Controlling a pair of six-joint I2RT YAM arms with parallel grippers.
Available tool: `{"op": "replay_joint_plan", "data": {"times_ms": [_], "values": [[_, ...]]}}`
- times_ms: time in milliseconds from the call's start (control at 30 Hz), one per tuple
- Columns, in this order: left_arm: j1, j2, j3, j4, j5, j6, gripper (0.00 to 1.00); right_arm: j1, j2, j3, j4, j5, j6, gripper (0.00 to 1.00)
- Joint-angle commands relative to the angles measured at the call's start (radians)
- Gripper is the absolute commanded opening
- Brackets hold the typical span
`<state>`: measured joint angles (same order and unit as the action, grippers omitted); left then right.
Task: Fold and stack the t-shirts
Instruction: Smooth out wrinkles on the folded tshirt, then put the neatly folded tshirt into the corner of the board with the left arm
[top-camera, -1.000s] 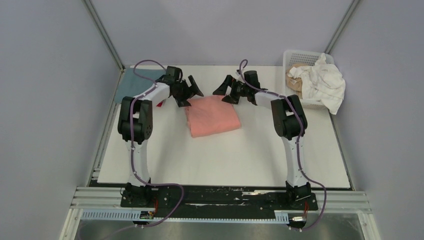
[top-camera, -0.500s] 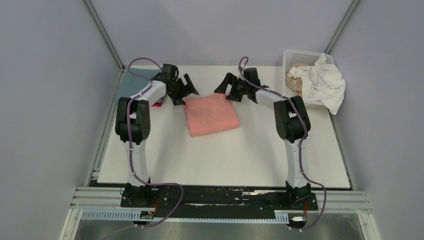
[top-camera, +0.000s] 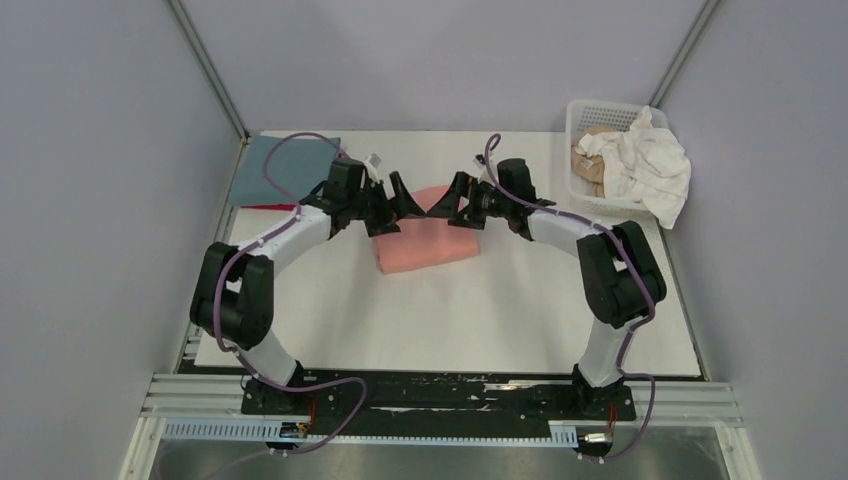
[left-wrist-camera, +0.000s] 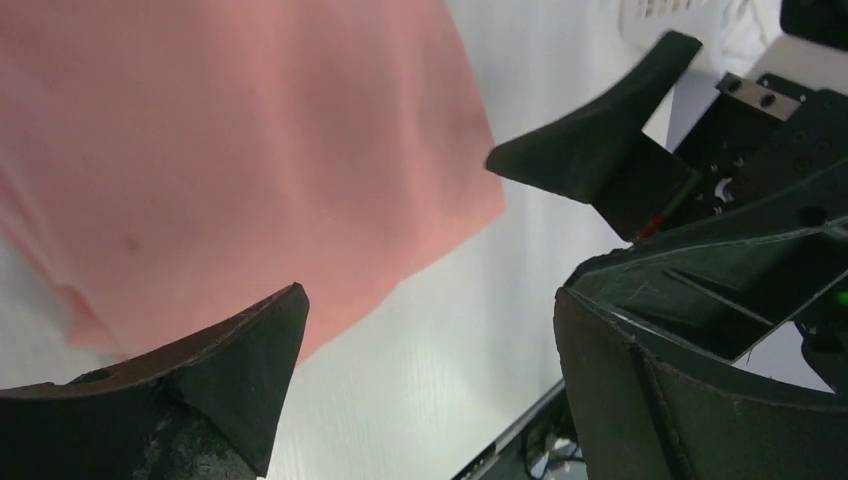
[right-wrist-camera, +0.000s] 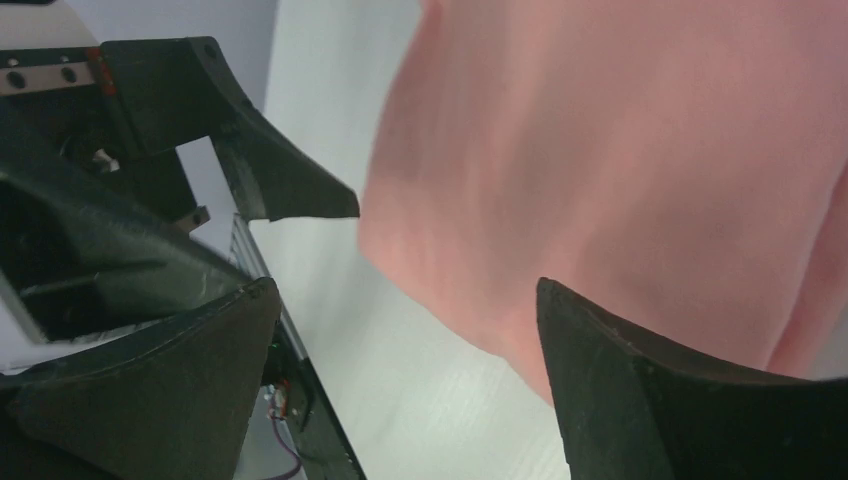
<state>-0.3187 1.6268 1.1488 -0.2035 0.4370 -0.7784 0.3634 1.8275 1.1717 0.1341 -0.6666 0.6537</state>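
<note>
Since its fold looks finished, salmon t-shirt (top-camera: 425, 245): flat on the worktop (top-camera: 450, 320), nearer its far edge
Left gripper (top-camera: 395, 198): jaws spread, empty, over the shirt's middle
Right gripper (top-camera: 452, 200): spread likewise, facing it, probably for a joint lift

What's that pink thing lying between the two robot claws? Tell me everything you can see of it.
It is a salmon pink t-shirt of plain, soft-looking cloth, folded into a flat, roughly rectangular bundle with a smooth top. It lies slightly askew on the white table, in its far half. The left gripper and the right gripper hang open over its middle; whether they touch it cannot be told.
</note>
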Motion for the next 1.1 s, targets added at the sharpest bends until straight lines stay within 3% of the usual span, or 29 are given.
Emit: {"op": "replay_joint_plan", "data": {"times_ms": [0,133,267,567,700,1067], "values": [[-0.043,0.075,-0.093,0.132,0.108,-0.055,1.00,0.006,0.074,-0.076,0.101,-0.049,0.055,1.00],[-0.044,0.112,-0.157,0.105,0.056,-0.024,1.00,-0.022,0.141,-0.140,0.093,-0.014,0.064,1.00],[-0.033,0.096,-0.251,0.080,-0.040,-0.004,1.00,-0.051,0.111,-0.215,0.052,0.071,0.011,1.00],[-0.029,-0.140,-0.293,-0.014,-0.160,0.057,1.00,-0.071,-0.218,-0.266,-0.114,0.219,-0.135,1.00],[-0.020,-0.236,-0.282,-0.049,-0.338,0.032,1.00,-0.079,-0.373,-0.316,-0.181,0.376,-0.157,1.00],[0.038,0.141,0.029,-0.203,-0.375,0.064,1.00,-0.099,-0.578,-0.371,-0.313,0.709,-0.182,1.00]]}}
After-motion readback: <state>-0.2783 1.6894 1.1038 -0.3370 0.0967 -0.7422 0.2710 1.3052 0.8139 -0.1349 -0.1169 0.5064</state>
